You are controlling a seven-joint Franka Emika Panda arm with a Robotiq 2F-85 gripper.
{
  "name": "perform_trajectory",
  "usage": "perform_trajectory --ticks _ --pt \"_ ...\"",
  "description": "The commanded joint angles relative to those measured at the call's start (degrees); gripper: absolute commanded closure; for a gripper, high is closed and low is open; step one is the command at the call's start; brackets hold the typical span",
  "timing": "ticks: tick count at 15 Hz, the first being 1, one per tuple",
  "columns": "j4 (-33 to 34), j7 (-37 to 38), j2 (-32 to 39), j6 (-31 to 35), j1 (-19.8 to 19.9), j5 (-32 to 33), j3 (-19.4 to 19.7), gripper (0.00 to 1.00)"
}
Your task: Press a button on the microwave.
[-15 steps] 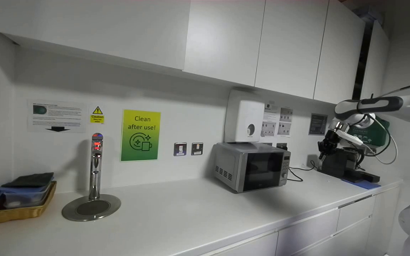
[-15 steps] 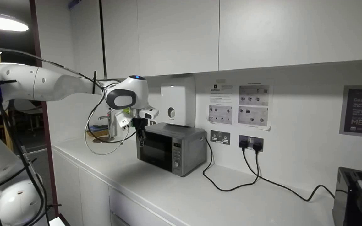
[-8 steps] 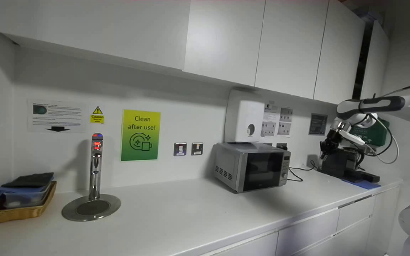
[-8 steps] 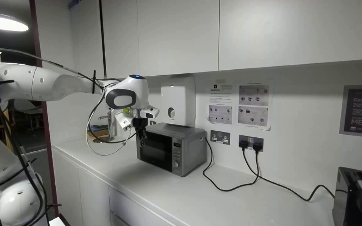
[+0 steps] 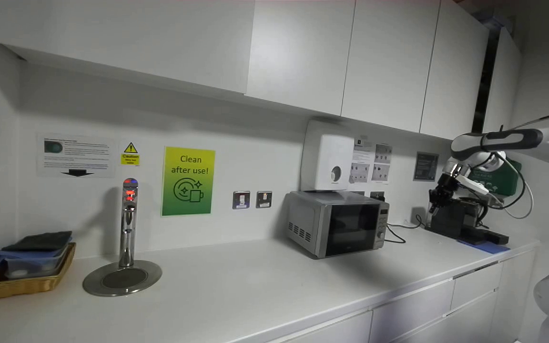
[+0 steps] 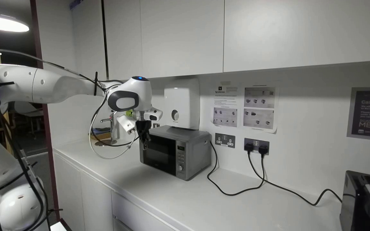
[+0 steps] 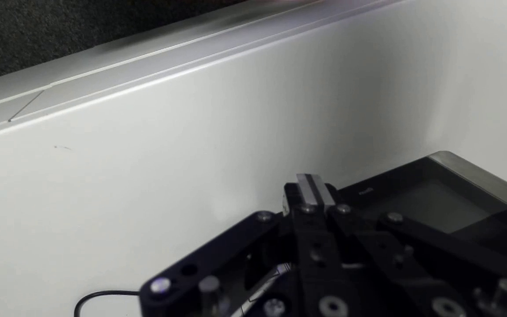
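Fingers [image 7: 307, 190], shifted slightly, hang pressed together before the microwave [image 6: 176, 151], cable [image 6: 231, 195] beside it

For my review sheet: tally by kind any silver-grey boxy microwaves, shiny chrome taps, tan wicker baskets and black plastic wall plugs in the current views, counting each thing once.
Silver-grey boxy microwave: 1
Shiny chrome tap: 1
Tan wicker basket: 1
Black plastic wall plugs: 2
Total: 5
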State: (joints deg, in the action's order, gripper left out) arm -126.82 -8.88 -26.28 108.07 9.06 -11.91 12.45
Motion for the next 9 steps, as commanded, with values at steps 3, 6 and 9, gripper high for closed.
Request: perform_trajectory --ticks 3,6,9 --pt "-0.87 -2.83 -1.57 -0.83 -0.37 0.01 1.02 1.00" --pt "-1.04 -2.68 -1.62 -0.59 -0.34 -0.17 1.02 0.65" --pt "-1.14 -2.41 -1.63 -0.54 -0.32 -0.32 1.00 0.43"
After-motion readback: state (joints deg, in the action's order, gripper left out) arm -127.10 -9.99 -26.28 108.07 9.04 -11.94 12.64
